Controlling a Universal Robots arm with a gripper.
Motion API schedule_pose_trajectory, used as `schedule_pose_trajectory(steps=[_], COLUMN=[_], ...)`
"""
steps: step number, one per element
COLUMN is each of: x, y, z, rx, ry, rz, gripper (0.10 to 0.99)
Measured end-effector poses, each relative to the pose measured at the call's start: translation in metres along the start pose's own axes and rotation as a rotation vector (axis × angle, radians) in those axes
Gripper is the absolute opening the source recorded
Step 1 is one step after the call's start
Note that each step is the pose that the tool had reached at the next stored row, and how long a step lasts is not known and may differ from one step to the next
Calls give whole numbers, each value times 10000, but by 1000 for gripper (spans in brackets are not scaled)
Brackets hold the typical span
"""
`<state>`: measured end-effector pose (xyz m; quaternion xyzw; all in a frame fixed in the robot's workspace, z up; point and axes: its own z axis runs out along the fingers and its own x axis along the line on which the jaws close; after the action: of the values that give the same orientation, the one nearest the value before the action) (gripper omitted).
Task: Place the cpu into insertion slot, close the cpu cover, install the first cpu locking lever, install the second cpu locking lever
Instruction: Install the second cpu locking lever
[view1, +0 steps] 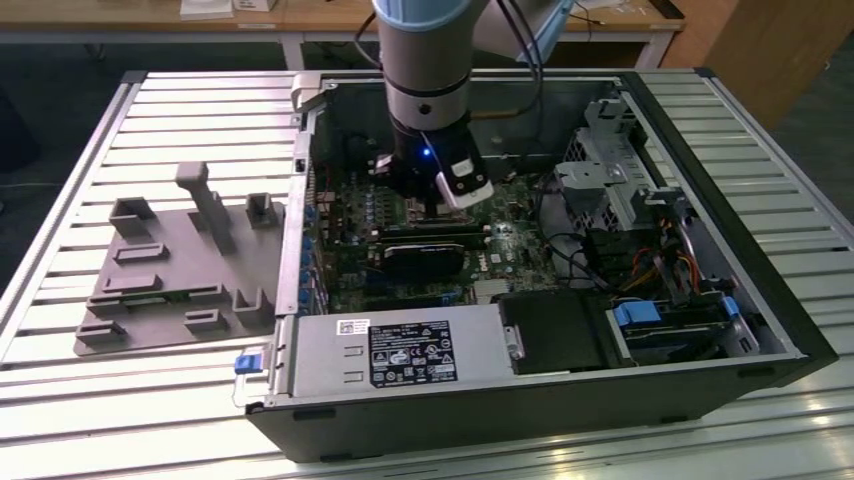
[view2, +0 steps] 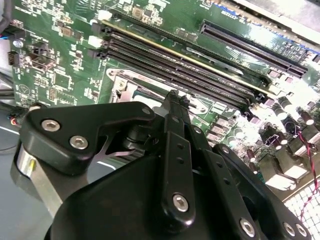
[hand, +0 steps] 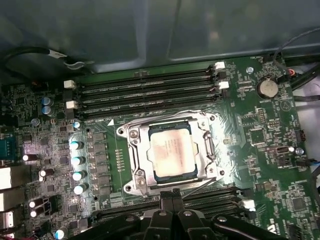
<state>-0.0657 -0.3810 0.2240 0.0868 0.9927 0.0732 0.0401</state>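
CPU (hand: 171, 152) sits in the insertion slot (hand: 131, 150) at mid-frame of your first wrist view w/ the cpu cover (hand: 205, 150) down around it, gripper (hand: 172, 196) just below, fingers pressed together on nothing, arm over the motherboard (view1: 527, 235) in the exterior view.

Bright light from above washes the ribbed metal table (view1: 107, 400) in the exterior view, glaring along its near edge, while my arm (view1: 424, 70) shadows the open computer case (view1: 534, 400). In the first wrist view, a lamp near my wrist flares white off the cpu cover (hand: 134, 160) and capacitors (hand: 76, 160). In the second wrist view, my gripper (view2: 172, 100) looms dark and sharply focused.
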Motion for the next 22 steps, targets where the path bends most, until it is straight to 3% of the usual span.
schedule_pose_trajectory(steps=[8,15,17,22], x=[33,28,24,13], y=[-61,-157,-191,-259], z=[46,59,62,66], rx=[-220,-788,-908,-965], ry=[38,133,154,163], rz=[19,74,85,90], gripper=[102,102,102,102])
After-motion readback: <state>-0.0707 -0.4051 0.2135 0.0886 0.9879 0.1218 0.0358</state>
